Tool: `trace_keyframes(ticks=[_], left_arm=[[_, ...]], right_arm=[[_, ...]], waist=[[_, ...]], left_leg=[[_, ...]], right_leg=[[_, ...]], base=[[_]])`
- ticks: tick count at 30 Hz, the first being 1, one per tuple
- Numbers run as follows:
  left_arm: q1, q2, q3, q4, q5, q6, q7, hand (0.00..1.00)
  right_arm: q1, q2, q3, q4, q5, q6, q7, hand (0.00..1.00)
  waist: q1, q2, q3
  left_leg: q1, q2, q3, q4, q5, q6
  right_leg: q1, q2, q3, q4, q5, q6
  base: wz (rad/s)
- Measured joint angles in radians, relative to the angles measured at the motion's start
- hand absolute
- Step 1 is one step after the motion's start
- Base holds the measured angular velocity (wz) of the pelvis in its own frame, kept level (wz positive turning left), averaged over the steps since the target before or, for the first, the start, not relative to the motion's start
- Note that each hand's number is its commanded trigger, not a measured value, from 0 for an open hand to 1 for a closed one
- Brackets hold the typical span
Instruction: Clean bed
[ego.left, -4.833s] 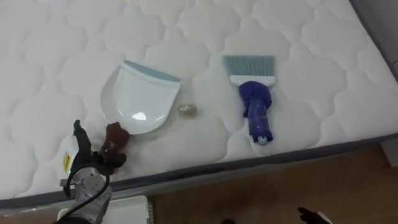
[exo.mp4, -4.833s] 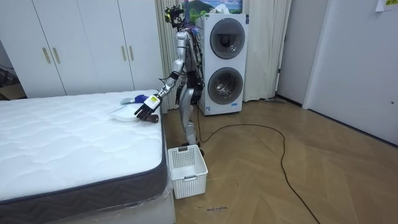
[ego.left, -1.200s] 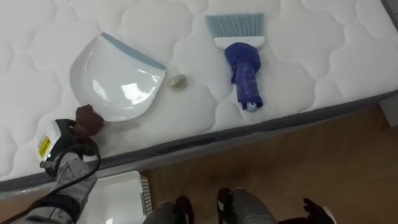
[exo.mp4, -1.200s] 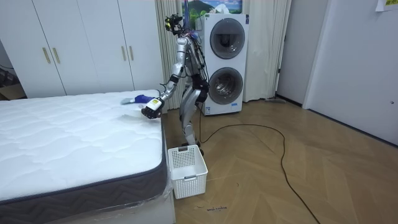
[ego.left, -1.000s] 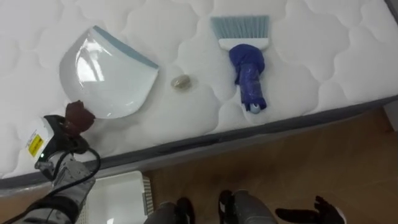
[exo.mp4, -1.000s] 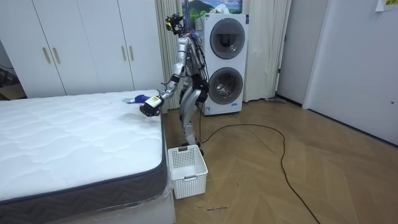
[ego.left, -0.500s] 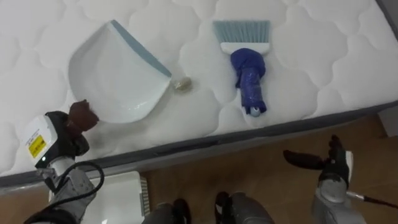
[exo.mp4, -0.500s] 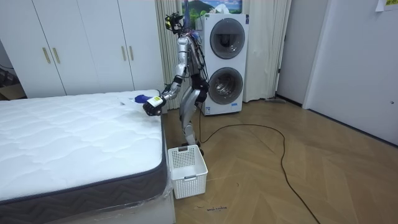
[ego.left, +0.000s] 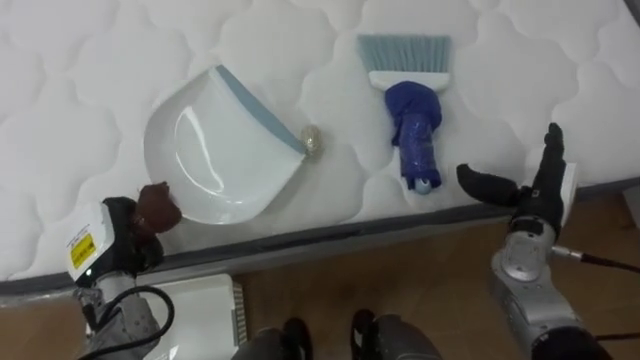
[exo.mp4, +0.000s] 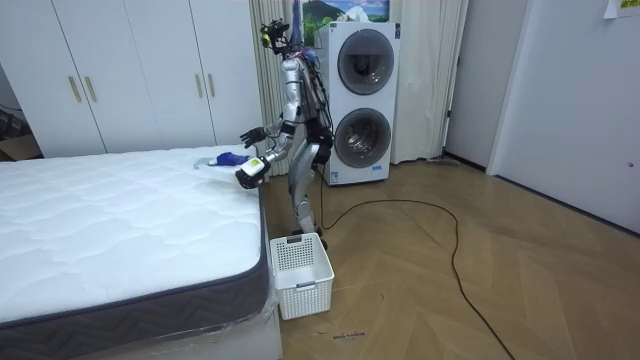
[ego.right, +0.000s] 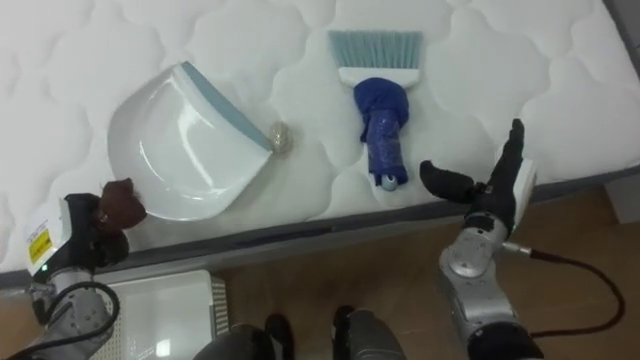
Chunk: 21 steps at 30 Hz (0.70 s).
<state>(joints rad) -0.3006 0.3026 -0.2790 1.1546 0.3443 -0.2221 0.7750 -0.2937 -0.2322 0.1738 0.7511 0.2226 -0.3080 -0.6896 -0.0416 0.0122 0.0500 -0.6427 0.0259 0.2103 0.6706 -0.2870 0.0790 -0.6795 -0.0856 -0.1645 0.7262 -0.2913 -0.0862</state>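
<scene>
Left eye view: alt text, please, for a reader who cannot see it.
The robot's left hand grips the dark red handle of a white dustpan on a white quilted mattress, with a small beige lump at its blue lip. A blue hand brush lies to the right, the open right hand near its handle end.

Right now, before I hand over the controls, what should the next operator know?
Left hand: shut on the dustpan by its dark red handle, at the bed's near edge.
Right hand: open, raised beside the brush, at its handle end, not touching it.
Dustpan lies on the mattress, lip at the small scrap; brush lies flat, bristles away from the robot.
Done: pan gripped, set at the scrap.
Left: grasp brush, sweep scrap in.
</scene>
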Motion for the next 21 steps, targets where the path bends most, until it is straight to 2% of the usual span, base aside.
trace_keyframes(ticks=[7, 12, 21], left_arm=[[-0.001, 0.001, 0.000, -0.016, 0.001, -0.002, -0.054, 1.00], [-0.001, 0.002, 0.001, -0.016, 0.010, -0.004, -0.102, 1.00], [0.003, 0.002, 0.000, -0.013, 0.021, -0.003, -0.139, 1.00]], right_arm=[[-0.012, -0.001, 0.002, -0.013, 0.000, -0.005, -0.029, 0.00], [-0.033, -0.001, 0.002, -0.012, -0.001, -0.031, -0.027, 0.00], [-0.039, -0.002, 0.003, -0.012, 0.004, -0.031, -0.004, 0.00]], waist=[[0.024, 0.004, 0.0009], [0.041, 0.011, 0.0020], [0.074, 0.015, 0.0046]], left_leg=[[0.000, 0.002, -0.002, -0.004, 0.000, 0.000], [-0.001, 0.004, -0.006, -0.005, 0.000, 0.000], [0.003, 0.004, -0.004, -0.011, 0.000, 0.000]], right_leg=[[-0.002, 0.002, -0.004, -0.003, 0.000, -0.001], [0.007, 0.003, -0.013, -0.014, 0.001, -0.001], [0.010, 0.001, -0.018, -0.019, 0.000, -0.002]], base=[[0.00], [0.02], [0.01]])
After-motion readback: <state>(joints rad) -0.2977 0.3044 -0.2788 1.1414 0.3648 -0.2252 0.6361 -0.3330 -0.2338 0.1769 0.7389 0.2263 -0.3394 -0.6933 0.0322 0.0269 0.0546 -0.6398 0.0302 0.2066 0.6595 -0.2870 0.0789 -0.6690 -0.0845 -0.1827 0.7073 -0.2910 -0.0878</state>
